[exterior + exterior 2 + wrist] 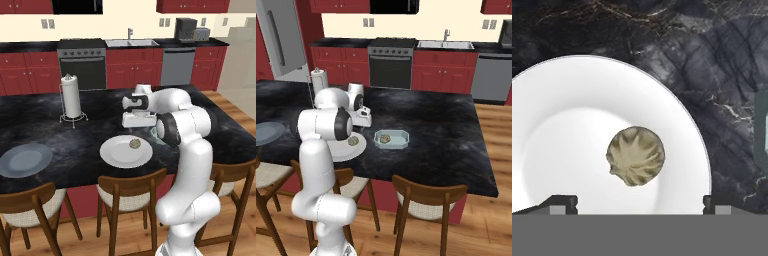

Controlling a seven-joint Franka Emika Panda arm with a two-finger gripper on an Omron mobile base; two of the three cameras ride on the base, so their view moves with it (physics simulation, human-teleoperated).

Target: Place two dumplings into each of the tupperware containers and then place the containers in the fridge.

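Fingers (640, 202) stood wide open, empty, above dumpling (635, 156) at centre of hand view, on white plate (567, 130). Blue-green tub (391, 139) mid-frame on table (446, 130), one dumpling inside.

So the island counter (60, 125) runs across the middle, with chairs (131, 192) tucked along its near edge. On it there's a plate (117, 156) near the front edge with one dumpling (134, 144) sitting on it, a bit off-centre. Just to the right of that plate is a tupperware container (398, 142) with another dumpling (385, 138) inside it. A second plate (25, 160) sits well off to the left, and a paper towel holder (71, 97) stands behind, between the two plates. Stove (82, 62), sink (131, 43) and dishwasher (177, 65) line the back wall; the fridge (281, 40) is far left in the right base view.
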